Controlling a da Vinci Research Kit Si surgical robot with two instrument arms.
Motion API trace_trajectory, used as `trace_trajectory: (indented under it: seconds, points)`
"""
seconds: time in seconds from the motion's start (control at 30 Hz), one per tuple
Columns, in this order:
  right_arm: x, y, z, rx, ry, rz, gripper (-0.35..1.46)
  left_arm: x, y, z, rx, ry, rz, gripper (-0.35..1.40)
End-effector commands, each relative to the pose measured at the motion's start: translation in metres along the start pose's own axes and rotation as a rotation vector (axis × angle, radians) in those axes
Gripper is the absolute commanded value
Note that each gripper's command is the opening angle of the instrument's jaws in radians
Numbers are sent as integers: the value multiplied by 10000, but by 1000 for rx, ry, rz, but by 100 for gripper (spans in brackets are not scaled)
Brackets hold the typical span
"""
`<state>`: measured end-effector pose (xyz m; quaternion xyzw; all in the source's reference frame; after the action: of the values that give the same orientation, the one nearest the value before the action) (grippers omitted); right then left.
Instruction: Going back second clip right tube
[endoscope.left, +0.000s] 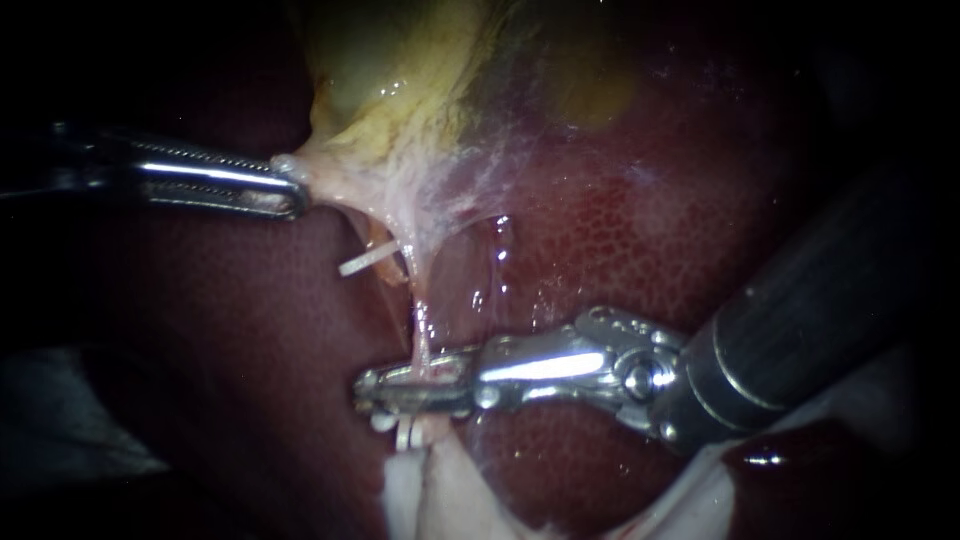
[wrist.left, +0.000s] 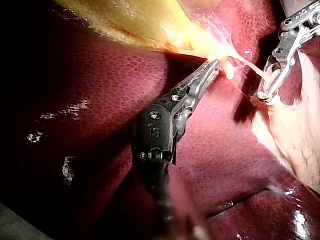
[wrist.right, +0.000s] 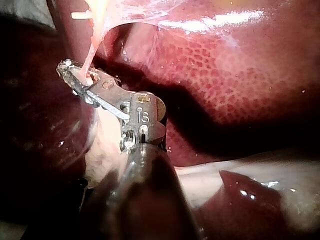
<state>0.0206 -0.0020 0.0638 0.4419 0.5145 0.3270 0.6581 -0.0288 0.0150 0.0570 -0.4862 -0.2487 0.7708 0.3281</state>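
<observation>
My left instrument (endoscope.left: 285, 190) comes in from the left, its jaws shut on pale tissue at the foot of the yellow gallbladder (endoscope.left: 400, 90) and holding it taut. From there a thin pale tube (endoscope.left: 420, 330) runs down. My right instrument (endoscope.left: 400, 390) reaches it from the right, jaws open, one on each side of the tube. A white clip (endoscope.left: 365, 262) sits higher up on the strands, and another white clip (endoscope.left: 405, 435) sits just under the right jaws. The left wrist view shows the left jaws (wrist.left: 212, 67) on the tissue. In the right wrist view the tube (wrist.right: 91, 52) passes between the right jaws (wrist.right: 75, 75).
Dark red liver (endoscope.left: 650, 230) lies all around and behind the tube. Pale whitish tissue (endoscope.left: 450, 490) spreads below the right jaws. The right instrument's thick dark shaft (endoscope.left: 810, 320) fills the lower right.
</observation>
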Motion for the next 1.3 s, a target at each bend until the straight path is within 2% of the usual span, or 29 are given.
trace_trajectory:
  seconds: [0.03,0.1,0.13,0.17,0.33,0.5,0.6,0.67,0.97,1.07,1.17,1.3]
  points:
    - [0,0,3,-1,0,-7,-17,0,0,0,0,0,0,-35]
    - [2,0,9,0,-2,-72,24,0,0,-1,0,0,0,-35]
    - [3,0,12,-1,-1,-83,38,0,0,-1,0,0,0,-35]
    - [4,2,16,-6,1,-95,44,0,0,-1,0,0,0,-35]
    - [6,14,13,-78,35,-125,49,-1,0,-2,-1,0,0,-35]
    - [6,36,-7,-154,6,-137,49,-1,0,-1,-1,0,1,-35]
    - [5,45,-20,-162,8,-135,49,-1,0,-2,-1,0,1,-35]
    - [4,46,-26,-161,7,-135,49,-2,0,-2,-1,0,1,-35]
    - [7,30,-47,-150,-4,-176,49,-2,1,-4,-2,0,1,-35]
    - [9,25,-56,-145,-12,-238,50,-2,1,-4,-2,0,1,-35]
    - [9,15,-71,-160,-47,-378,50,-3,1,-5,-2,-1,1,-35]
    - [11,-9,-101,-231,-187,-595,50,-3,0,-6,-3,-1,2,-35]
